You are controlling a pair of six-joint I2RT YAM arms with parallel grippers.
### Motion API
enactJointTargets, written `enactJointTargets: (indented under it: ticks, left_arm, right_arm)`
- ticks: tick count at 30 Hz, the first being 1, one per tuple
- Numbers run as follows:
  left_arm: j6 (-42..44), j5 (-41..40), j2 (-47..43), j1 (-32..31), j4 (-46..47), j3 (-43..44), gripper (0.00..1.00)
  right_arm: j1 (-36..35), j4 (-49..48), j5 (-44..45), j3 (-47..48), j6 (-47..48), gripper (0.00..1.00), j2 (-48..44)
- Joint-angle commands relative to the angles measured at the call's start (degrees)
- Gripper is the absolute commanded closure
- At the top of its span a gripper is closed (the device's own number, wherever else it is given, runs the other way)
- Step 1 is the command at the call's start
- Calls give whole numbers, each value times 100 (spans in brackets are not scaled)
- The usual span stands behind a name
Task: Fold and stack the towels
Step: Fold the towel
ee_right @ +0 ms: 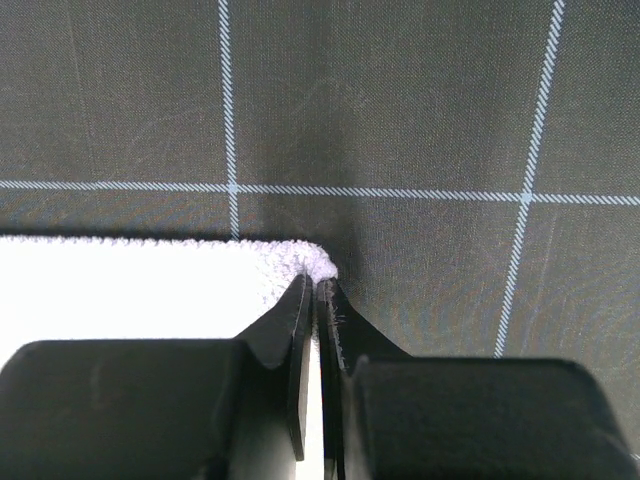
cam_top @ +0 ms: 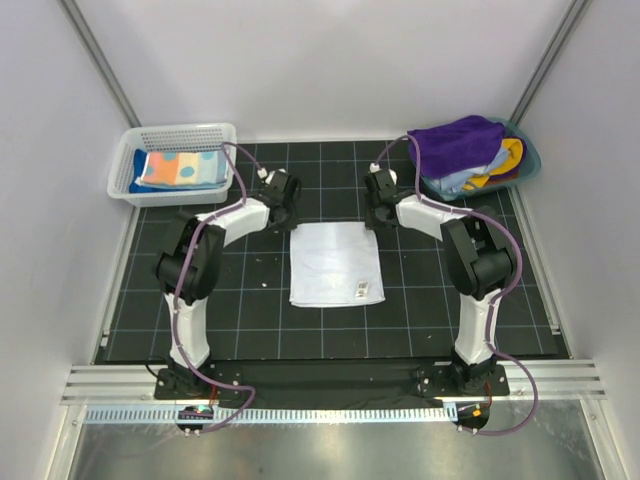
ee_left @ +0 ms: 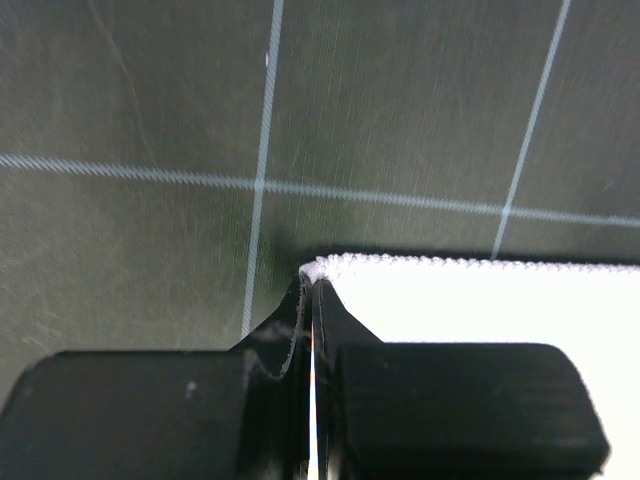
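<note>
— Two corners caught?
— Yes. Your left gripper and right gripper each pinched a far corner of the white towel, mid-mat, at 11 and 1 o'clock.
— Next?
— Likely you needed to lift both evenly toward 6 o'clock for the first fold.

Noted nubby looped cloth along the white towel; found the grid mat matt, faintly scuffed; saw smooth matt black plastic on the fingers.
</note>
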State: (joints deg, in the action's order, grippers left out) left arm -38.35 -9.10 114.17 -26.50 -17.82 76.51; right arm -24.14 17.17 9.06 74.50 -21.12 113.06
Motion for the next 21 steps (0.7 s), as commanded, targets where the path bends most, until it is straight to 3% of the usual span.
enactJointTargets:
  ticks: [1, 10, 21]
  left_arm:
    - [231, -417, -61, 49, 217, 399, 100]
    - [460, -189, -439, 180, 631, 523, 100]
    - [206, 58, -1211, 198, 1044, -249, 100]
  right_arm:
    - [23, -29, 61, 126, 38, 91, -2]
    - [23, -486, 158, 83, 179, 91, -661]
    - [-20, -943, 52, -620, 73, 92, -1504]
